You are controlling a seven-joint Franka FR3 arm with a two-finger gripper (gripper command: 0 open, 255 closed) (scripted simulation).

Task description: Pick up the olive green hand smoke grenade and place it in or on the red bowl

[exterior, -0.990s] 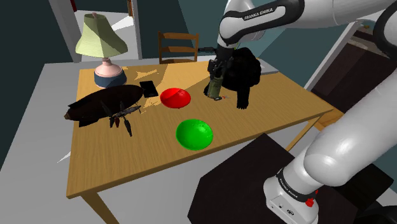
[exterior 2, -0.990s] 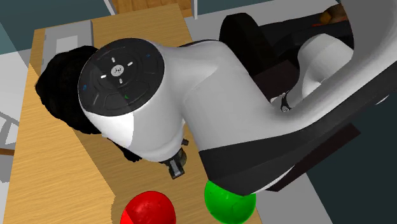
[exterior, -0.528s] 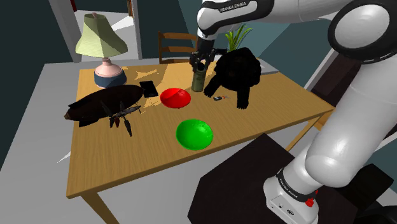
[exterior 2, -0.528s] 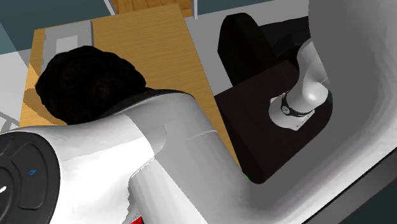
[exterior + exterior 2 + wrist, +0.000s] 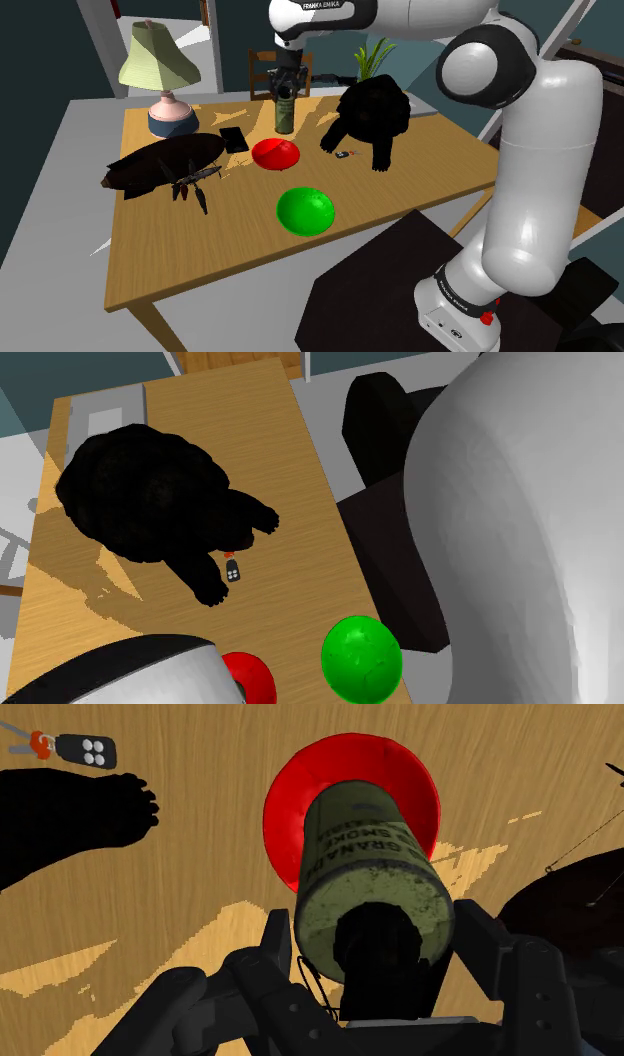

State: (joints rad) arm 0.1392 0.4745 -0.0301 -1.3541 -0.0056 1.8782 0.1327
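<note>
The gripper (image 5: 287,82) has its two black fingers closed on the top end of the olive green smoke grenade (image 5: 284,113), which hangs upright in the air, clear of the wooden table (image 5: 230,255). In the shoulder view it sits just above and a little behind the red bowl (image 5: 275,153). From the wrist view the grenade (image 5: 365,854) points down with the red bowl (image 5: 285,804) ringing its far end, so the can looks close to centred over the target, perhaps a touch toward the near rim. The step in hand, as I read it, is the carry-over and set-down. To do it well, nudge the hand until red shows evenly round the can, then lower straight down with the wrist kept vertical. Part the fingers only once the base is at or nearly on the bowl's surface, since a tall cylinder let go from high up is likely to tip and roll off. The bowl looks shallow, so a slow, low release matters more than speed. Nearby things deserve a glance: the black plush animal (image 5: 372,115) and the small key fob (image 5: 85,748) lie to one side and the green bowl (image 5: 305,210) lies closer to the stand — all apart from the descent path
</note>
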